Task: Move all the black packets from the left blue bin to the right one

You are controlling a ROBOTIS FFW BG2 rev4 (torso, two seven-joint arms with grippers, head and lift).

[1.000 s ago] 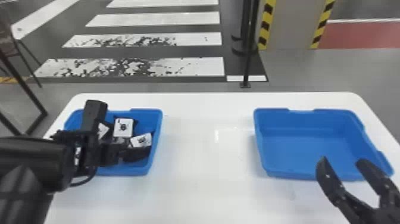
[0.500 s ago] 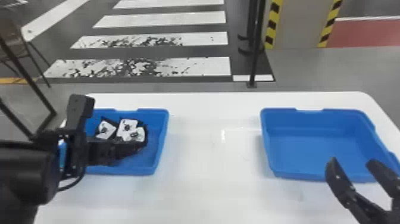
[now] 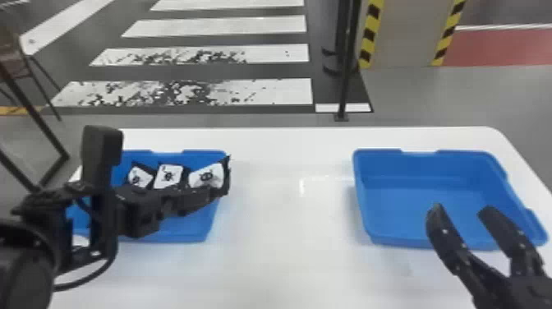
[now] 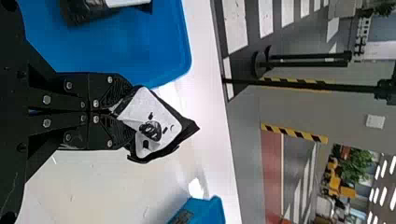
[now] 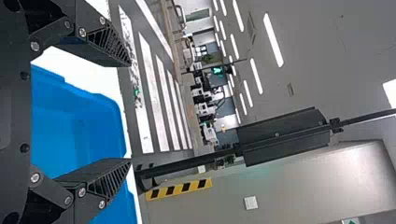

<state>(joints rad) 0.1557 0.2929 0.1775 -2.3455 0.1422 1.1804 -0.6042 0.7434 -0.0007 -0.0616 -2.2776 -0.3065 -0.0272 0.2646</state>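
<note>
The left blue bin [image 3: 193, 230] stands on the white table [image 3: 287, 263], with at least two black packets still to be moved lying in its far part; one packet [image 3: 139, 176] has its white label tilted, and the other [image 3: 169, 176] sits just beside it on the right, label facing up with a dark printed figure; the black gripper and forearm cover much of the bin's near and left parts, so I cannot tell how many packets it holds in all; the left gripper [image 3: 215, 192] has its two fingers pinched together on a third packet, the held packet [image 3: 206, 176], by one end; in the head view this shows at the bin's right edge, and in the left wrist view it sticks out past the fingertips against the white table, beside the bin's corner, its label creased near the grip; the right blue bin [image 3: 410, 201] stands well apart on the table's right side, its blue floor and walls in view; the right gripper [image 3: 463, 209] is at that bin's near side, its fingers spread wide with a broad gap between them, through which the right wrist view shows the blue of the bin.
</note>
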